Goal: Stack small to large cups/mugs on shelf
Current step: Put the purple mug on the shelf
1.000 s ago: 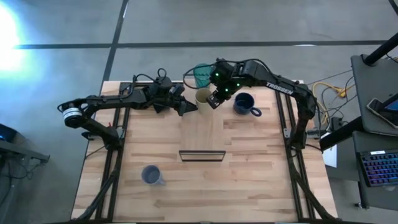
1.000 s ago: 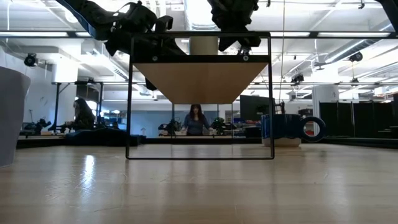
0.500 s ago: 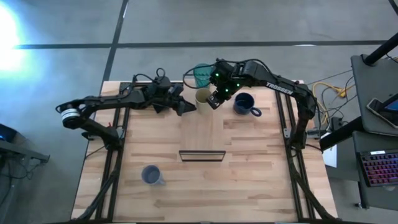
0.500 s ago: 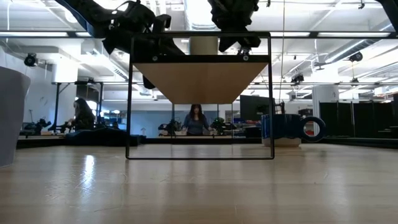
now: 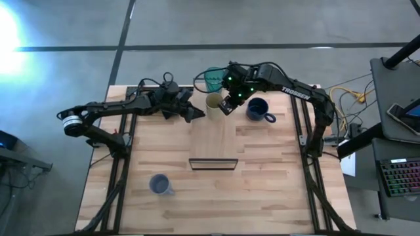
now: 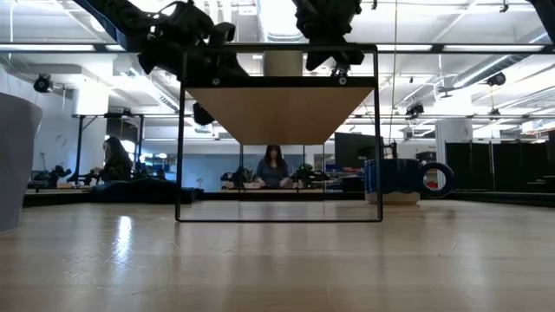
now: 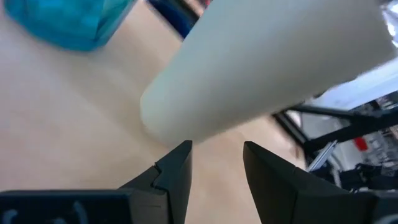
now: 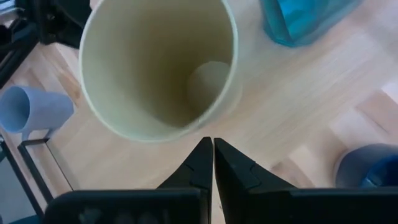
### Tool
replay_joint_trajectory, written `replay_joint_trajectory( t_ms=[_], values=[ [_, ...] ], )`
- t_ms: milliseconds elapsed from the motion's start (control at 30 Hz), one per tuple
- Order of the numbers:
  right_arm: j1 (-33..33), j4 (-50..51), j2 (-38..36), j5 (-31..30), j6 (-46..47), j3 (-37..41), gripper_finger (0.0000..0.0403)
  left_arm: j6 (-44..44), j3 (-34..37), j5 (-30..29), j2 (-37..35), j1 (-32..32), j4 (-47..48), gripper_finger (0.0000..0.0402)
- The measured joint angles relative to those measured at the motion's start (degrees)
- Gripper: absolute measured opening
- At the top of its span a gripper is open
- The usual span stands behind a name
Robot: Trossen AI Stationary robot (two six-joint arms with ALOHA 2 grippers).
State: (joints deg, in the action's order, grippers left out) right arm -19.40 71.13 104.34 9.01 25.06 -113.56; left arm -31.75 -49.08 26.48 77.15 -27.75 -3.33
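Fingers [image 8: 200, 163] of the right gripper [image 5: 226, 106] are pressed together with nothing between them, their tips just beside the rim of the small cream-yellow cup [image 5: 214, 101], which stands upright on the far end of the shelf [image 5: 213, 141]. The right wrist view looks straight down into this cup [image 8: 160, 65], whose inside is bare. The left gripper [image 5: 197, 114] sits on the other side of the same cup, its two fingers [image 7: 176, 168] parted with a gap and holding nothing; the cup's pale wall [image 7: 261, 68] fills the upper middle and right of the left wrist view, just beyond the fingertips.

The teal translucent tumbler [image 5: 211, 78] stands at the table's far edge, just behind the cream cup, and shows in both wrist views [image 8: 303, 20] [image 7: 68, 22]. The wide dark navy mug [image 5: 258, 109] sits on the slatted tabletop [image 5: 275, 177] to the right of the shelf, near the right gripper, handle toward the right. The pale blue-grey mug [image 5: 159, 184] stands well apart from the others, near the front left of the table.

In the low view, the shelf [image 6: 279, 113] is seen from underneath on its thin dark frame [image 6: 182, 139], with the navy mug [image 6: 395, 180] beyond it.
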Motion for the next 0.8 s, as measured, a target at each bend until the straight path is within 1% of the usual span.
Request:
replay_joint_trajectory(
  t_ms=[167, 300, 400, 567, 733, 800],
  values=[
    [0.0, 3.9, -1.6, -1.8, -0.1, -0.2, 0.0009, 3.8, 0.0, -0.2, -3.3, 0.0, 6.0, 0.0130],
    [0.0, 7.9, -3.2, -2.2, -0.3, -0.1, 0.0009, 4.1, 0.0, -0.3, -7.7, 0.0, 6.5, 0.0130],
    [0.2, 11.3, -5.1, -4.0, -0.6, -0.1, 0.0012, 4.0, 0.0, -0.3, -10.9, 0.0, 6.5, 0.0130],
    [0.4, 18.8, -8.3, -8.5, 0.7, 0.1, 0.0040, 4.2, 0.0, -1.8, -14.9, 0.0, 12.3, 0.0130],
    [0.4, 18.8, -12.1, -9.7, 2.8, 2.1, 0.0076, 5.6, 0.0, -1.7, -17.6, 0.1, 23.5, 0.0130],
    [0.4, 18.8, -13.8, -9.7, 3.7, 3.7, 0.0089, 5.7, 0.1, -0.3, -18.4, 0.1, 27.7, 0.0130]
  ],
)
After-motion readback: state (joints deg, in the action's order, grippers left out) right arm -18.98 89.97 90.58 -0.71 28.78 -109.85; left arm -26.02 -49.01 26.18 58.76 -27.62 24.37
